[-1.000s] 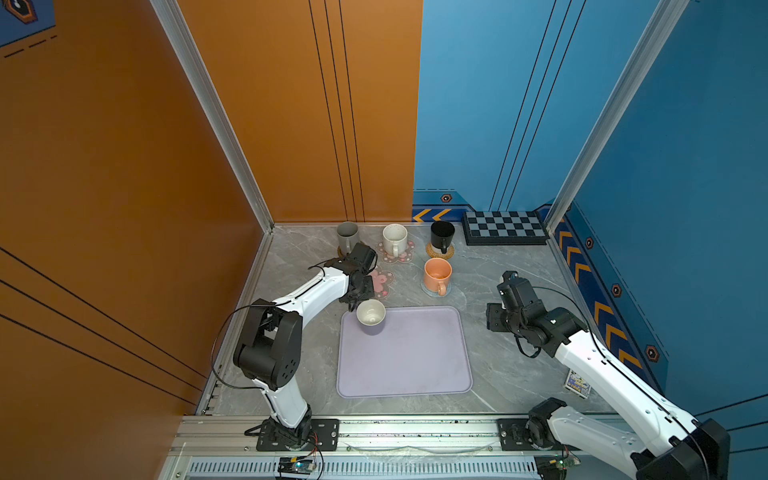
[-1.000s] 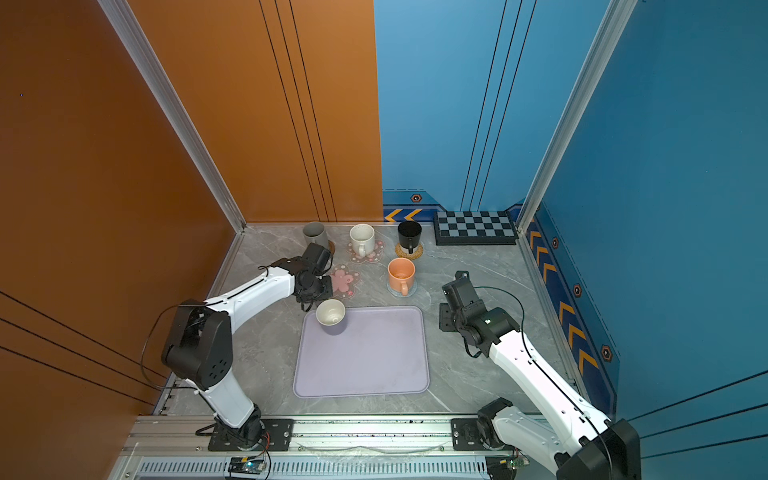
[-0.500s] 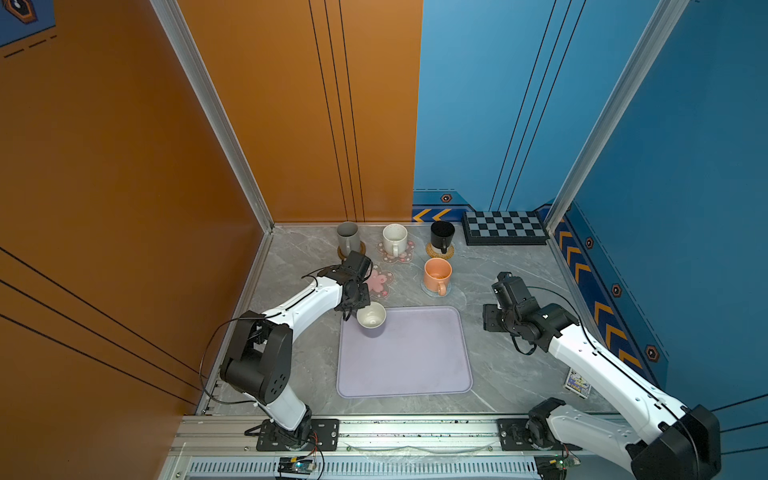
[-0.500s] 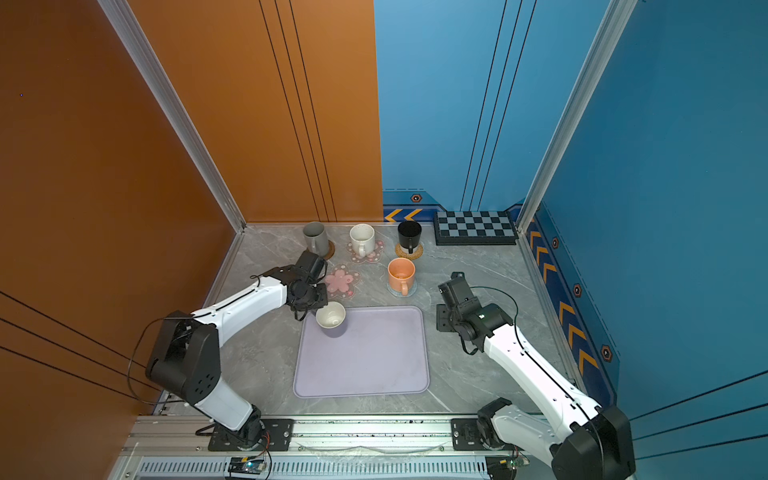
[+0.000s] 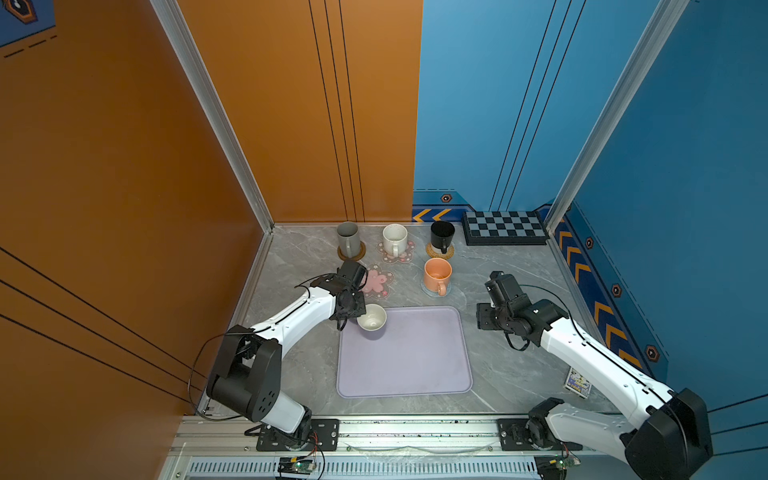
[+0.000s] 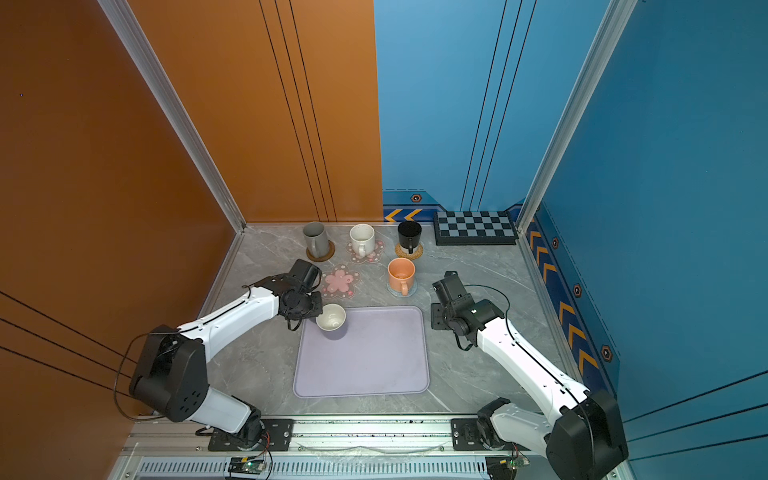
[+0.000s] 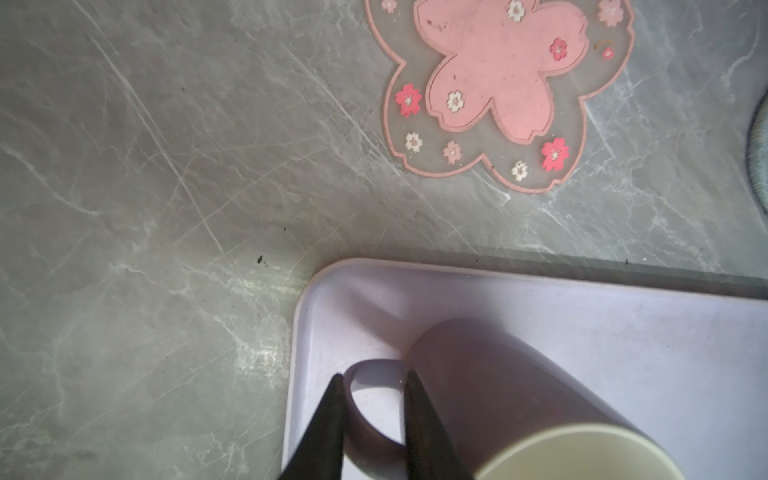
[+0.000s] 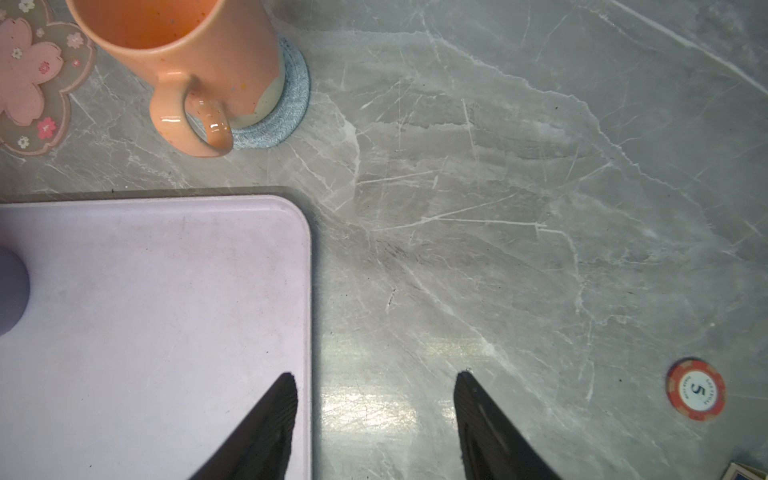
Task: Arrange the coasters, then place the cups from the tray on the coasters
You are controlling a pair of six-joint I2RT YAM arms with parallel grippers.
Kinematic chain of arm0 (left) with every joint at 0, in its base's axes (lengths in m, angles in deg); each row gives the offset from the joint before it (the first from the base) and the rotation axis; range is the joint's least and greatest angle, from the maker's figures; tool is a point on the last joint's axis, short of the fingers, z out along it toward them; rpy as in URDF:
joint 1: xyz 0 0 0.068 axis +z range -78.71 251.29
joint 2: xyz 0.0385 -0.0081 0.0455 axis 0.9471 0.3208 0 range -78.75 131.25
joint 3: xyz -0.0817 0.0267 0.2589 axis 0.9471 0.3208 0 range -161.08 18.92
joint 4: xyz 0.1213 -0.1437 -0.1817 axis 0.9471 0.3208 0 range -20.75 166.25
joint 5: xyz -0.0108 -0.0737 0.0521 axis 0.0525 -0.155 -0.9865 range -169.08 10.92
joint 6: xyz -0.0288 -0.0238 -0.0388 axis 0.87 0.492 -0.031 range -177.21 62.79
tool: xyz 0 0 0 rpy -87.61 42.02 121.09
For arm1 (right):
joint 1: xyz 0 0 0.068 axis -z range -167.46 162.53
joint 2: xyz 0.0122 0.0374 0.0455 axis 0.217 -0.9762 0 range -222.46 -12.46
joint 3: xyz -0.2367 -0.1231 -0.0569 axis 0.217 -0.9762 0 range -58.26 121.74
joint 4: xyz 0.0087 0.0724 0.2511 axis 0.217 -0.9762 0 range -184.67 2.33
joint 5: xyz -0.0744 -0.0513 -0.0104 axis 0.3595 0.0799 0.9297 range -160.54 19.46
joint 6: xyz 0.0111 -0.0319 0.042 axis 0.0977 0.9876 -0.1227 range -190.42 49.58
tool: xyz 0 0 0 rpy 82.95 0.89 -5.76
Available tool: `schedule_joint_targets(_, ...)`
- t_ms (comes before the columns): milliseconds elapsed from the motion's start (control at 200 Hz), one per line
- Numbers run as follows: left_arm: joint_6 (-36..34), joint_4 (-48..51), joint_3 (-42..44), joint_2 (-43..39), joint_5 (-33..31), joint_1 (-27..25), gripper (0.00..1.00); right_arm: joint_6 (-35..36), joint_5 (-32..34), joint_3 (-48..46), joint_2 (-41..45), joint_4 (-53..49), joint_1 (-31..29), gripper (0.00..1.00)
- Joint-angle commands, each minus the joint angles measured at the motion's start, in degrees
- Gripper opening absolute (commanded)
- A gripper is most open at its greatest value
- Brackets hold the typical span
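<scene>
The lavender cup (image 5: pixel 371 322) with its cream inside is at the far left corner of the tray (image 5: pixel 415 365). My left gripper (image 7: pixel 374 382) is part open around its handle, one finger through the loop and one outside. Just beyond that corner an empty pink flower coaster (image 5: pixel 377 281) lies flat. The orange cup (image 5: pixel 437 274) stands on the grey-blue coaster (image 8: pixel 286 104). Along the back, the grey cup (image 5: pixel 348 239), the white cup (image 5: pixel 395 239) and the black cup (image 5: pixel 441 235) each stand on a coaster. My right gripper (image 8: pixel 376 374) is open and empty over the tray's right rim.
A checkered board (image 5: pixel 505 227) lies at the back right against the wall. A red poker chip (image 8: pixel 696 390) and a small card box (image 5: pixel 577 382) lie on the table right of the tray. Orange and blue walls close in the left, back and right sides.
The left arm's elbow has swung outward to the left while its gripper stays around the lavender cup's handle. The cup has shifted slightly nearer. The right gripper has drifted a little left.
</scene>
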Motion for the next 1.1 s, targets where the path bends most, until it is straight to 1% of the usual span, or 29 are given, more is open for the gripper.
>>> schedule_joint_targets(0,1.0,2.2,2.0,-2.0,2.2,-0.1,0.26,-0.3,-0.5,1.7,-0.9,0.8,-0.6,0.63)
schedule_joint_targets(160,1.3,2.3,4.2,-3.8,4.0,-0.4,0.26,-0.2,-0.4,2.2,-1.5,1.0,-1.1,0.63)
schedule_joint_targets(496,2.3,3.0,8.2,-10.4,6.8,-1.2,0.27,-0.1,-0.6,2.8,-3.0,1.8,-1.9,0.63)
schedule_joint_targets(646,2.0,3.0,8.5,-10.3,8.5,-2.3,0.27,0.1,-0.8,3.7,-4.5,2.3,-2.5,0.63)
schedule_joint_targets(881,2.5,3.3,9.1,-10.9,8.6,-3.4,0.27,0.4,-1.0,4.4,-6.3,3.0,-3.2,0.63)
schedule_joint_targets(1096,1.8,3.3,9.4,-11.3,11.9,-4.4,0.27,0.7,-0.9,5.1,-7.6,3.1,-3.8,0.63)
